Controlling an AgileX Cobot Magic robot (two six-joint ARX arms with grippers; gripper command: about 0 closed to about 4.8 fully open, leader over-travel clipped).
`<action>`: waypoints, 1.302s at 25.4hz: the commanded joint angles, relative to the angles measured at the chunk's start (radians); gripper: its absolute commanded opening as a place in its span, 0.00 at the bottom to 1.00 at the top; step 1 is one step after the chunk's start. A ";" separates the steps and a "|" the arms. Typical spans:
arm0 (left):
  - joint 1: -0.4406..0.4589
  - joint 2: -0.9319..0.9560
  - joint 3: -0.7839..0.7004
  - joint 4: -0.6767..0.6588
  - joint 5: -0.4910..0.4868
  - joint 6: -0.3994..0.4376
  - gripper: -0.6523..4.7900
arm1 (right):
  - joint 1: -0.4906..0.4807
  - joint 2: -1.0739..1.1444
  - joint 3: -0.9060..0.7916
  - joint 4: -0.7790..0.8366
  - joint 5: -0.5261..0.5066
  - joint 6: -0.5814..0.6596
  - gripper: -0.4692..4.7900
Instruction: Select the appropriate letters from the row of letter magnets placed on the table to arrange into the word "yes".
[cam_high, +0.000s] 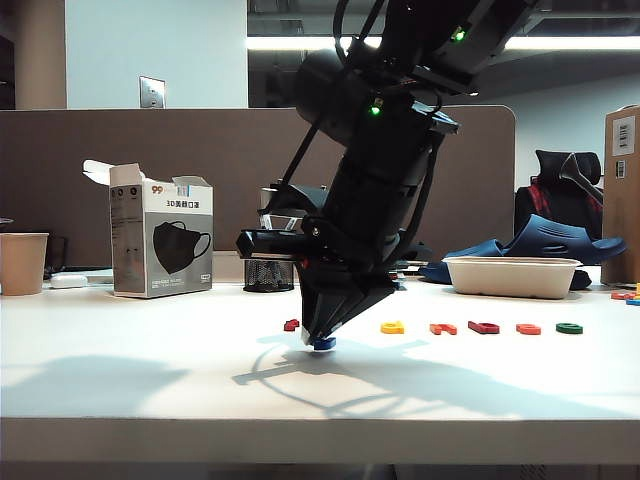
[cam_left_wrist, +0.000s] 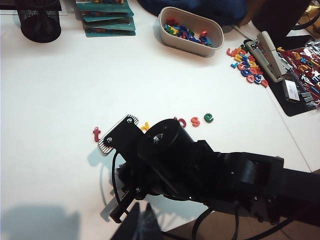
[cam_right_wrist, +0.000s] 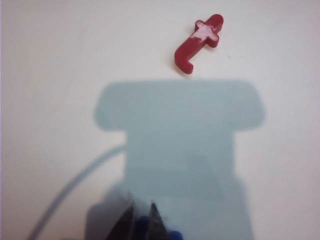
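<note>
While low, right gripper (cam_right_wrist: 141, 220) pinches blue letter (cam_right_wrist: 142, 223) (seemingly Y).

The right end effector (cam_high: 322, 340) pinches the blue letter (cam_high: 323, 344) (touching the table (cam_high: 150, 370)).

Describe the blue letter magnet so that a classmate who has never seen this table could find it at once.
On the white table, find the row of small coloured letters in front of the black arm. The blue letter sits pinched in the tips of the right gripper, just right of the dark red letter. It is the row's only blue piece.
</note>
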 joint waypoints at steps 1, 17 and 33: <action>0.000 -0.002 0.003 0.005 0.004 0.001 0.11 | 0.002 -0.003 0.002 0.002 -0.003 0.005 0.09; 0.000 -0.002 0.003 0.006 0.004 0.001 0.11 | 0.002 -0.003 0.003 -0.002 -0.003 0.005 0.20; 0.000 -0.002 0.003 0.005 0.004 0.001 0.11 | -0.006 -0.070 0.005 0.043 0.001 0.000 0.22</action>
